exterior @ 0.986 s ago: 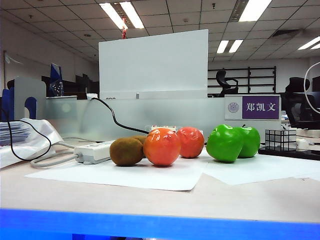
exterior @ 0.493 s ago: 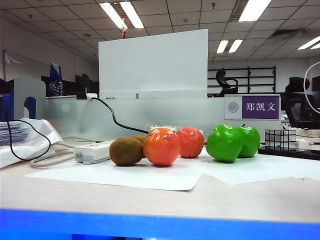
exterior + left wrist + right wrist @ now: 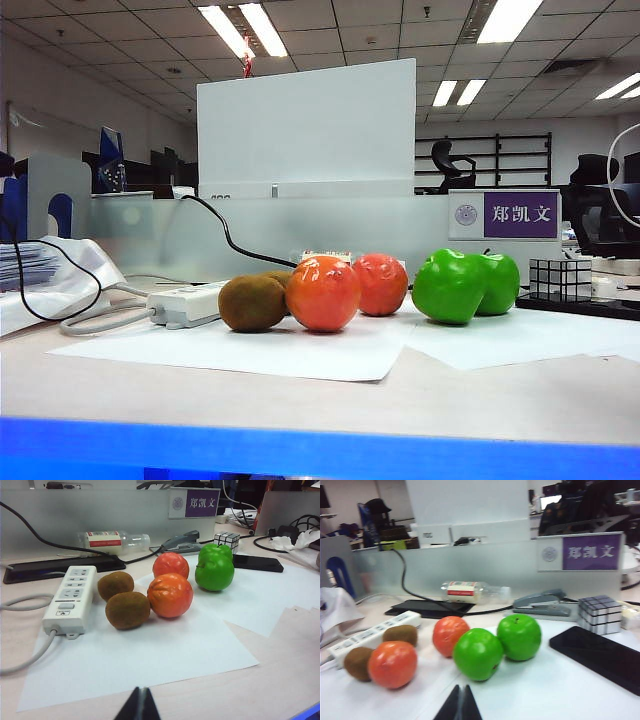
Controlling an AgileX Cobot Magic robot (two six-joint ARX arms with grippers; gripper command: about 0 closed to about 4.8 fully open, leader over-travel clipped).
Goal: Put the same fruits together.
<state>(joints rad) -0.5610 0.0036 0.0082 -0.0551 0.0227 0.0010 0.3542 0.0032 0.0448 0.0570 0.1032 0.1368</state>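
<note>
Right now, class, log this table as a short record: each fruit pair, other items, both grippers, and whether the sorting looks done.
kiwis: two, side by side, next to the power strip
orange-red fruits: two, middle of the row
green apples: two, touching
other items: grid cube, bottle, stapler
left gripper: shut, empty, short of the fruits
right gripper: shut, empty
sorting: like fruits already paired

Ahead of the left gripper (image 3: 139,703) with its closed jaws lie kiwis (image 3: 127,610), then orange fruits (image 3: 170,594); apples (image 3: 478,653) lie just ahead of the right gripper (image 3: 459,702), all on the desk (image 3: 280,670).
</note>
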